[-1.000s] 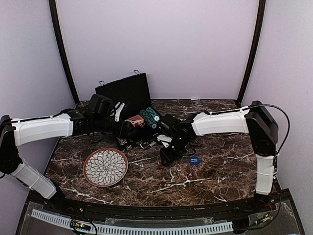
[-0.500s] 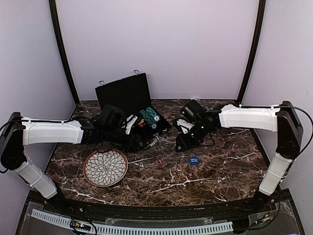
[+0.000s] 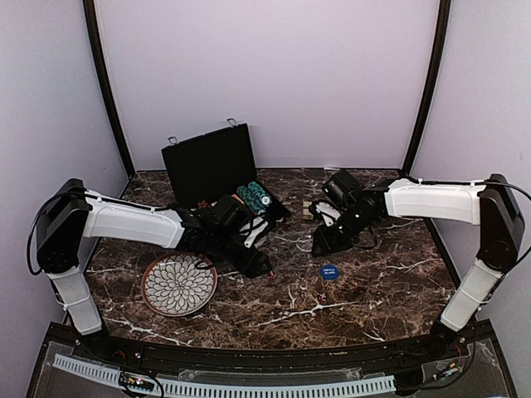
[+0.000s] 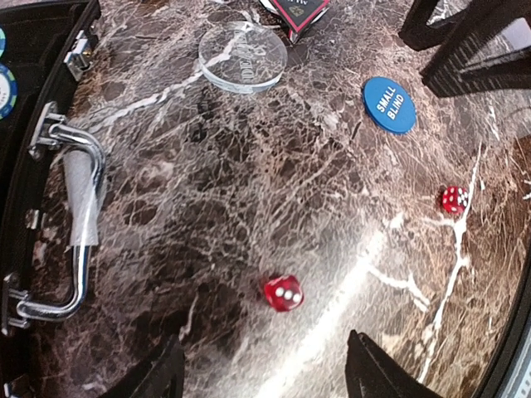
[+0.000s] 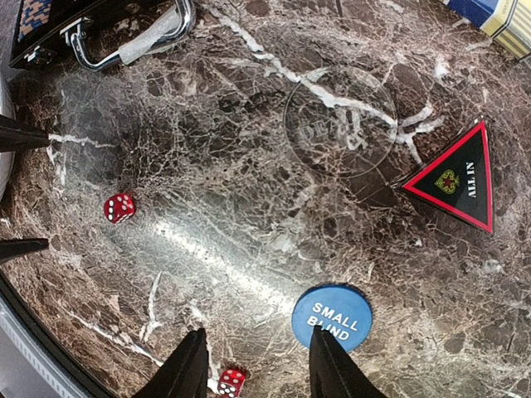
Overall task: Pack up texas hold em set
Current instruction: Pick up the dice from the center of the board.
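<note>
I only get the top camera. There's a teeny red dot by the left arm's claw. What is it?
Observer: It's a red die. The left wrist view shows white pips on it.
Operator: Is the claw holding it?
Observer: No. The left gripper is open, and the die lies on the table just ahead of its fingers.
Operator: What does the blue circle say?
Observer: Up close, the blue button reads SMALL BLIND.
Operator: Is there anything I can't see?
Observer: Yes, a clear round disc lies flat on the table, farther out than the blue button.
</note>
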You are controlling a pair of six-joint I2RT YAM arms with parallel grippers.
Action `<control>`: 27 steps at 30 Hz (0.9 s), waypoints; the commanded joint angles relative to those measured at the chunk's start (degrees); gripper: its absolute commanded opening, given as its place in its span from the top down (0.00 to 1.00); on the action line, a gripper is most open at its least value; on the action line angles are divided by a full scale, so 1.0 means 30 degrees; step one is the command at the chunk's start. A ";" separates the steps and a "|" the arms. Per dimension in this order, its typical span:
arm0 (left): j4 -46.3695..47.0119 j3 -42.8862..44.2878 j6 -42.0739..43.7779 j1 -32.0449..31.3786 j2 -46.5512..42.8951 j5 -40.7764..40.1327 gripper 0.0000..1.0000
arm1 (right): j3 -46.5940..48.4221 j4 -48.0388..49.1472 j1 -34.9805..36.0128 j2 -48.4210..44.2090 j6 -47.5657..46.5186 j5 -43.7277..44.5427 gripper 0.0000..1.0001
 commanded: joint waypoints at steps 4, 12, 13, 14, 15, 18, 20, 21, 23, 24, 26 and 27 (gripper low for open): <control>-0.2425 0.2455 -0.2894 -0.0931 0.1700 -0.1052 0.30 | -0.0243 0.0451 -0.0195 -0.0598 -0.0049 0.0065 0.58; -0.3611 0.4010 -0.4655 -0.1120 0.3168 -0.1578 0.34 | -0.0593 0.0580 -0.0210 -0.0646 -0.0054 -0.0125 0.58; -0.3648 0.4073 -0.4724 -0.1120 0.3349 -0.1592 0.35 | -0.0656 0.0633 -0.0210 -0.0667 -0.0016 -0.0186 0.58; -0.3764 0.4208 -0.4812 -0.1120 0.3418 -0.1640 0.37 | -0.0736 0.0662 -0.0210 -0.0692 -0.0019 -0.0189 0.58; -0.3827 0.4289 -0.4832 -0.1135 0.3594 -0.1682 0.38 | -0.0769 0.0684 -0.0210 -0.0691 -0.0022 -0.0208 0.58; -0.4179 0.4699 -0.4814 -0.1171 0.3986 -0.1977 0.44 | -0.0842 0.0701 -0.0210 -0.0700 -0.0074 -0.0191 0.58; -0.4347 0.4880 -0.4759 -0.1178 0.4150 -0.1972 0.48 | -0.0872 0.0722 -0.0225 -0.0671 -0.0107 -0.0164 0.58; -0.4353 0.4918 -0.4726 -0.1201 0.4199 -0.1911 0.49 | -0.0896 0.0728 -0.0234 -0.0616 -0.0121 -0.0154 0.58; -0.4402 0.5014 -0.4667 -0.1233 0.4305 -0.1839 0.52 | -0.0929 0.0701 -0.0235 -0.0612 -0.0139 -0.0155 0.58; -0.4425 0.5088 -0.4657 -0.1235 0.4373 -0.1811 0.54 | -0.0925 0.0700 -0.0239 -0.0604 -0.0180 -0.0138 0.58; -0.4536 0.5189 -0.4622 -0.1252 0.4444 -0.1739 0.57 | -0.0976 0.0711 -0.0238 -0.0604 -0.0188 -0.0141 0.58; -0.4630 0.5219 -0.4603 -0.1263 0.4478 -0.1706 0.59 | -0.0989 0.0701 -0.0239 -0.0651 -0.0194 -0.0144 0.58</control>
